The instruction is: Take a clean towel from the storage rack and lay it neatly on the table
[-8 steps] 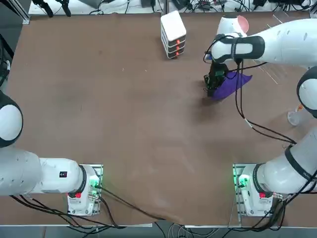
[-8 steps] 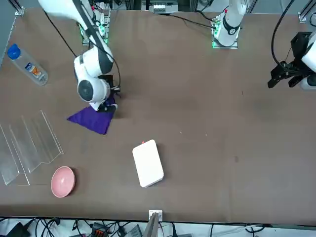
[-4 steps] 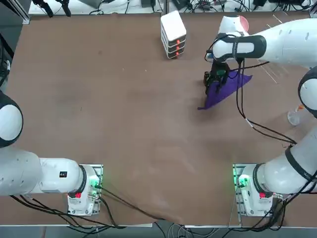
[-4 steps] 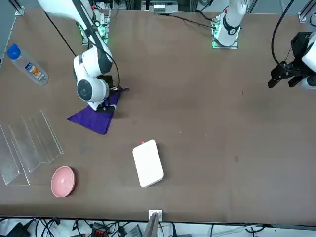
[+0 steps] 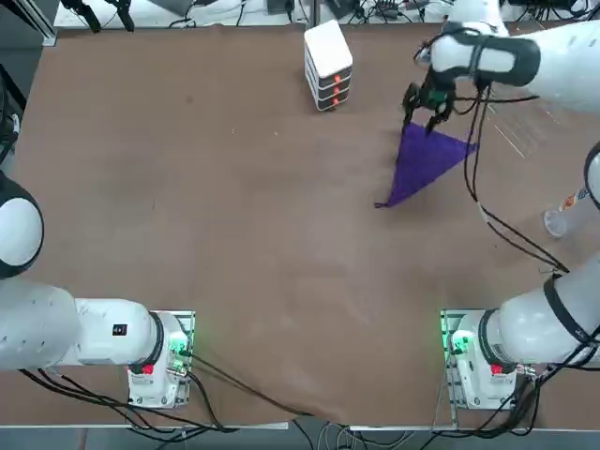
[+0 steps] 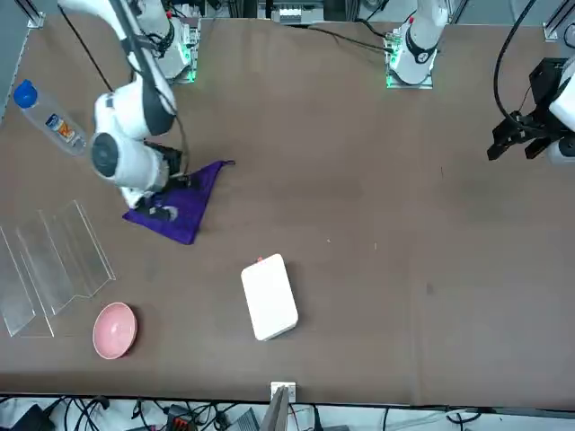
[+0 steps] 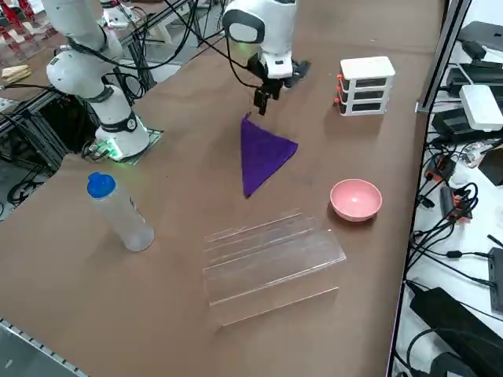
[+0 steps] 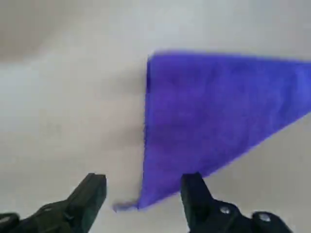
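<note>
The purple towel is laid folded in a triangle on the worktop, between the clear rack and the right hand. The hand is released, fingers spread above one corner; contact there is hard to judge.

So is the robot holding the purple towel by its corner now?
No, nothing is held: the right gripper is open, and the towel lies on the table.

Solid purple towel, plain brown table, pink bowl, blue bottle cap.
</note>
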Tool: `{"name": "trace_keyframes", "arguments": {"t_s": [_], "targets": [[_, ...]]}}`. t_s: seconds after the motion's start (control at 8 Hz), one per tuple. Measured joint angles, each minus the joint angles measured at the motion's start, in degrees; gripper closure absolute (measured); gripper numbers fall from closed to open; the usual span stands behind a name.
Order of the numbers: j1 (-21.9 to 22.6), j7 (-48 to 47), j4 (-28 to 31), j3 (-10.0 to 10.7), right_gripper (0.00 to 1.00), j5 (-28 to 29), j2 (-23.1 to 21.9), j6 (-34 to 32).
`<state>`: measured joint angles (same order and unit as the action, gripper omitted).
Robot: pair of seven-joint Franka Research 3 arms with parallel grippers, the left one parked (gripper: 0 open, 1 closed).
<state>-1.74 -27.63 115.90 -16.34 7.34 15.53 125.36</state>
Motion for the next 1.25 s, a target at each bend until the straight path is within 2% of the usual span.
{"name": "trace_keyframes", "arguments": {"t_s": [0.25, 0.75, 1.0, 1.25], "targets": [[-0.2, -11.6, -1.0, 0.2, 0.11, -3.6, 3.0, 6.3], [1.6, -35.7, -6.2, -0.1, 0.13, -21.3, 9.6, 7.0], [4.4, -46.6, -8.4, -0.2, 0.13, -28.3, 14.1, 7.1], [6.4, -52.9, -10.9, -0.2, 0.13, -33.1, 18.0, 7.1]]}}
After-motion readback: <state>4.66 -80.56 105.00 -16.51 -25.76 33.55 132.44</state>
